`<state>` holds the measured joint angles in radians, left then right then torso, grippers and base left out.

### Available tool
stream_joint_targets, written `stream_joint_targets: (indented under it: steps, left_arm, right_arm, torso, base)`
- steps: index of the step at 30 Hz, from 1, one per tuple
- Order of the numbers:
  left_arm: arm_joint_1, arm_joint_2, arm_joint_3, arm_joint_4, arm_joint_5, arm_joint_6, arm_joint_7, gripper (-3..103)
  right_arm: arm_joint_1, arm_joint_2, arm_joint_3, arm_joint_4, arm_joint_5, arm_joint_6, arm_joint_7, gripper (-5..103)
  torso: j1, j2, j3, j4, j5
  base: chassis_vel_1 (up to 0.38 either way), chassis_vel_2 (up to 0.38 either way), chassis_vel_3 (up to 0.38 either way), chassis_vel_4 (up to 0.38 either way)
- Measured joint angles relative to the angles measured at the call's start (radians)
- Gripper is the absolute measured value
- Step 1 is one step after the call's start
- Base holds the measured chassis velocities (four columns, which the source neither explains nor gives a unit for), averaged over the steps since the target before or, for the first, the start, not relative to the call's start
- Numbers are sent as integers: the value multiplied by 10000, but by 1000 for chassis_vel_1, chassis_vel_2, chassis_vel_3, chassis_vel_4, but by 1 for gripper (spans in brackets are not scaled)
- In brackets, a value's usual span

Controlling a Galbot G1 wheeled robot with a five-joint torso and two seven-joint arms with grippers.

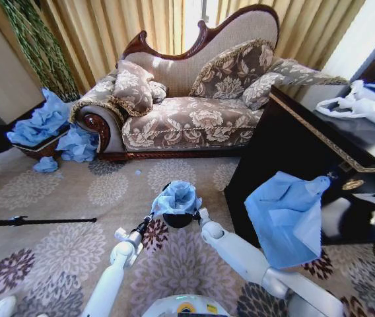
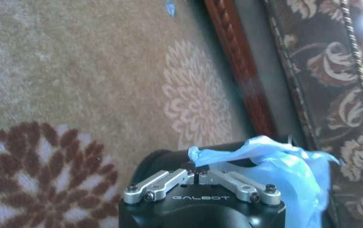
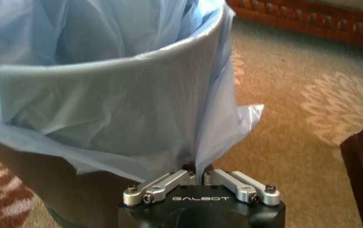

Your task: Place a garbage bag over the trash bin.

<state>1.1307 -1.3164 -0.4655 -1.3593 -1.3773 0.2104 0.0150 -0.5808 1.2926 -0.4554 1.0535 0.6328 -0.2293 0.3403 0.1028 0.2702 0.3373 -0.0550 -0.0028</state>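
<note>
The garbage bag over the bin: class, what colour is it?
Light blue and slightly see-through; the garbage bag shows best in the right wrist view.

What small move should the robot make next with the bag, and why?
Probably the left end effector should pull its pinched edge of the garbage bag down outside the trash bin: that side is bunched above the rim, while the right end effector's side already drapes over.

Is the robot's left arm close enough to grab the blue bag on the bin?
Probably yes. The left gripper already sits at the trash bin, fingers shut on an edge of the garbage bag. Nothing stands between them.
</note>
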Motion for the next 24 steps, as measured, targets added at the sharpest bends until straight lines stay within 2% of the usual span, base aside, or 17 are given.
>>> stream_joint_targets:
  steps: [11,24]
  left_arm:
    - [-777,-122,41,682,30,-102,72,0]
    - [-1089,-193,-11,1395,-35,-219,76,0]
  right_arm:
    - [331,593,280,-1265,-398,555,-546,0]
    - [505,643,119,-1464,-337,620,-543,0]
  torso:
    - [0,0,1,1,1]
    - [0,0,1,0,1]
  base:
    - [0,0,0,0]
    - [0,0,0,0]
